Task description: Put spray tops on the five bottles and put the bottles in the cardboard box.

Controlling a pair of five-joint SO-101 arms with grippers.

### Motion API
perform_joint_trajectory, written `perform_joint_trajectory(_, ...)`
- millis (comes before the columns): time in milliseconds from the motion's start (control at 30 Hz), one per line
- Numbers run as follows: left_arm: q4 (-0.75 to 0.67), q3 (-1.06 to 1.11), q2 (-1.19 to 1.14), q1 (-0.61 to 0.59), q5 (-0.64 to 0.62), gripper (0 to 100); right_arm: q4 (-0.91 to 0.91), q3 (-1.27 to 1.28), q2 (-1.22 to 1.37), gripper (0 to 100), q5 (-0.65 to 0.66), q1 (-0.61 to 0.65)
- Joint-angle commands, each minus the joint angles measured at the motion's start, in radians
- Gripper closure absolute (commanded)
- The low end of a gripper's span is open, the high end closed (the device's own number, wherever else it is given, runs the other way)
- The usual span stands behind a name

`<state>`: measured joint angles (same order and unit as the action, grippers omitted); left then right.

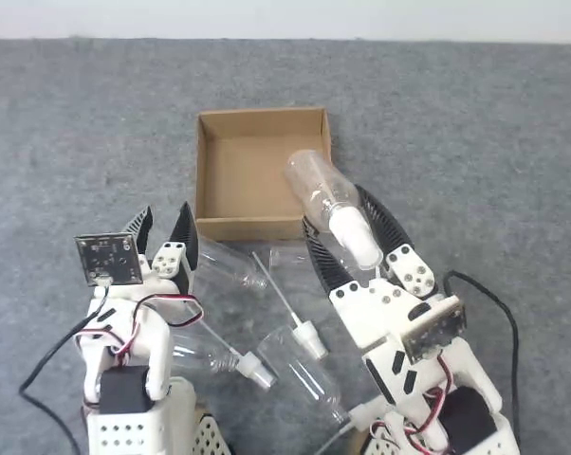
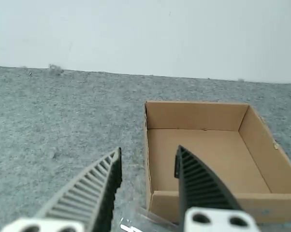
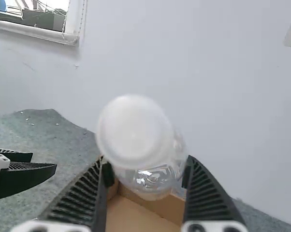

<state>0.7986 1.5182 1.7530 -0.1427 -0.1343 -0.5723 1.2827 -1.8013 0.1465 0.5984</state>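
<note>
Clear plastic bottle [image 1: 316, 180], white spray top [image 1: 354, 237] fitted, was held tilted in the right hand [image 1: 335, 210] above the near corner of the cardboard box [image 1: 208, 171]. It looked light, thin-walled, slippery and easily dented, so the stiffer neck seemed the safest hold. The left hand [image 1: 165, 214] was partly open above loose bottles [image 1: 233, 265] on the grey counter [image 1: 475, 142].

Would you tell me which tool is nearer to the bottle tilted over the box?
Right. The right tool grips that bottle; the left tool sits apart, beside the box.
</note>
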Motion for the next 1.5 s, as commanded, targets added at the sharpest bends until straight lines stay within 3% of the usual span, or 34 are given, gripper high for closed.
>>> perform_joint_trajectory(0, -0.018, -0.007, 0.015, -0.006, -0.005, 83, 0.007, -0.075, 0.005, 93.0, 0.025, -0.010)
perform_joint_trajectory(200, -0.052, 0.008, 0.015, -0.006, -0.005, 83, 0.008, -0.114, 0.058, 93.0, 0.025, -0.010)
perform_joint_trajectory(700, -0.097, 0.030, 0.015, -0.008, -0.005, 83, 0.008, -0.454, 0.691, 93.0, 0.017, -0.010)
perform_joint_trajectory(1033, -0.101, 0.027, 0.015, -0.160, -0.011, 83, 0.008, -0.652, 0.963, 93.0, 0.017, -0.010)
perform_joint_trajectory(1467, -0.103, 0.027, 0.015, -0.167, -0.011, 83, 0.008, -0.922, 1.317, 93.0, 0.015, -0.008)
